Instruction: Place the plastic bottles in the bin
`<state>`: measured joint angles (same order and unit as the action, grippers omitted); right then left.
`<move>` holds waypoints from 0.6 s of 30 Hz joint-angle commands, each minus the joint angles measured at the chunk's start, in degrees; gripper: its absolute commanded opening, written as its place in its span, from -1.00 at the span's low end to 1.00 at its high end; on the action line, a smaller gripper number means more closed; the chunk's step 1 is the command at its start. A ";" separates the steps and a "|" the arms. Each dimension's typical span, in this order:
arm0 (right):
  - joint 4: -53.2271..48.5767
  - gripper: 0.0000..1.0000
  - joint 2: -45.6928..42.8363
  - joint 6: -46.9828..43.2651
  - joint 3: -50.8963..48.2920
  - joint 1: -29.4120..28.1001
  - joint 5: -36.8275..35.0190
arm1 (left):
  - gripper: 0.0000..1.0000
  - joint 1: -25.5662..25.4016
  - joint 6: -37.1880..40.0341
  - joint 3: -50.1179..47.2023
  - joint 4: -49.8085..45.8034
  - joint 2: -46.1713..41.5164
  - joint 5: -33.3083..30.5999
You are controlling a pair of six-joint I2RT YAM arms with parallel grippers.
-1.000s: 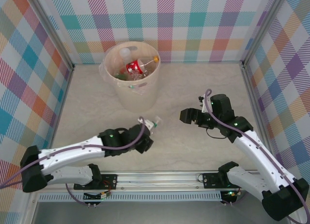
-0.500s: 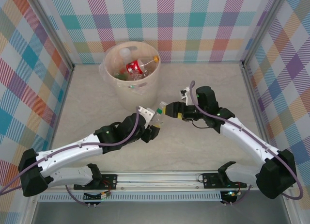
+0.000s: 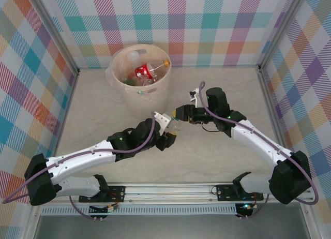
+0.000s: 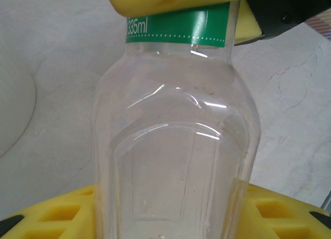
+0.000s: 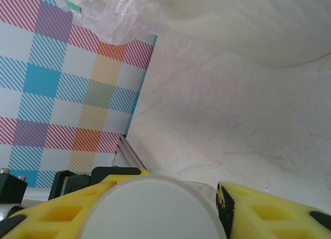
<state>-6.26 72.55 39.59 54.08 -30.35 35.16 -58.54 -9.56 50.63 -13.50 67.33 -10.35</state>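
A clear plastic bottle with a green label band and a white cap hangs over the table between my two grippers, just in front of the bin. My left gripper is shut on its lower body, yellow pads on either side. My right gripper is closing on its cap end, and the white cap sits between the yellow fingers. The cream bin holds several bottles, red-labelled ones among them.
The bin's wall rises close ahead in the right wrist view, with a crumpled clear plastic bag over its rim. Plaid walls and metal rails border the marbled table. Bare tabletop lies right of the bin.
My right arm has swung left to the bottle and its jaws are closing on the cap end. My left arm has carried the bottle up and toward the bin.
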 commanded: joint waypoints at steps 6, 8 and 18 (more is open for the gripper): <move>-5.64 -0.13 -1.01 -3.96 5.42 -0.26 -3.30 | 0.70 0.89 -0.45 2.59 1.92 -2.03 -2.89; -8.11 -0.15 -0.92 -5.86 7.97 -0.20 -4.71 | 0.97 0.96 -0.42 3.26 0.68 -4.15 -3.77; -11.15 -0.21 2.03 -14.98 27.07 0.29 -13.90 | 0.99 19.63 -8.79 17.32 -18.92 -17.21 -7.54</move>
<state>-18.52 73.69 28.56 77.65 -30.30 24.75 -44.77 -13.91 63.16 -26.11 52.66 -17.45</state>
